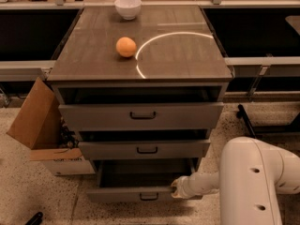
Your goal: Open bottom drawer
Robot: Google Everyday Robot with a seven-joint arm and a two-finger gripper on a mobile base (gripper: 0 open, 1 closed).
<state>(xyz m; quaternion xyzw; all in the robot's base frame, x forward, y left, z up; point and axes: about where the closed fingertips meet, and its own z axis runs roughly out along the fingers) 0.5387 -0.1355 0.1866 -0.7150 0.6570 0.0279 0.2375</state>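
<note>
- The floor (28,191) is pale speckled stone. Behind, long low benches run across the view with dark recesses beneath them.
- A grey cabinet (178,60) stands in the middle. It has a brown wood-grain top, and a bright curved line of light (154,39) arcs across its right half.
- The robot's white arm (253,182) fills the lower right corner. A thick rounded link sits nearest the camera, and a thinner forearm reaches left toward the foot of the cabinet.
- An open cardboard box (35,121) leans against the cabinet's left side, with one flap raised and another lying flat.
- The top drawer (140,116) has the tallest and widest front, and a dark gap shows above it.
- The middle drawer (145,150) sits below it, narrower, with a similar gap above.
- The bottom drawer (122,194) is lowest, just above the floor. It is pulled out toward the camera so that its dark interior shows behind the front panel.
- A white bowl (128,7) sits upright near the back edge of the top, left of centre.
- An orange (126,47) lies nearer the front, well apart from the bowl and just beside the left end of the light arc.
- The gripper (177,189) is at the upper right edge of the bottom drawer's front. It touches the panel there, to the right of the handle. Whether it is clamped on the panel or loose cannot be told.
- The black bar handle (148,197) sits at the centre of the bottom drawer's front, clear of the gripper.
- A small black object (33,218) lies on the floor at the lower left.
</note>
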